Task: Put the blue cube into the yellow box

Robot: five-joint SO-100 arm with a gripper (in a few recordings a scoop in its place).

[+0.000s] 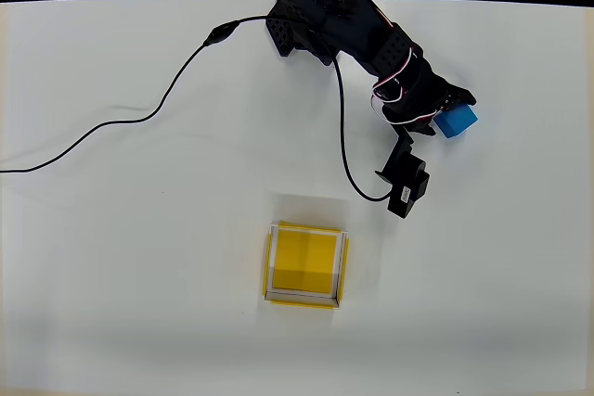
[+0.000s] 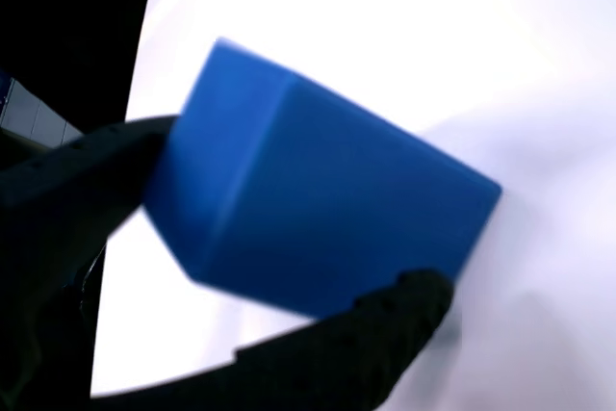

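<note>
Between the open fingers of the black pincer [image 2: 289,238], the cube [image 2: 318,209] is seen against the white tabletop [image 1: 111,257]; a black cable [image 1: 111,122] trails left, while the box [image 1: 306,264] sits well apart, unobstructed.

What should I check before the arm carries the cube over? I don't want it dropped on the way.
1. Blue cube between both fingers of the pincer: ok.
2. Grip centred on cube: cannot tell; wrist view is blurred.
3. Cube lifted off the table: cannot tell.
4. Yellow box empty and open: ok.
5. Path from cube to box free of objects: ok.
6. Black cable clear of the box: ok.
</note>
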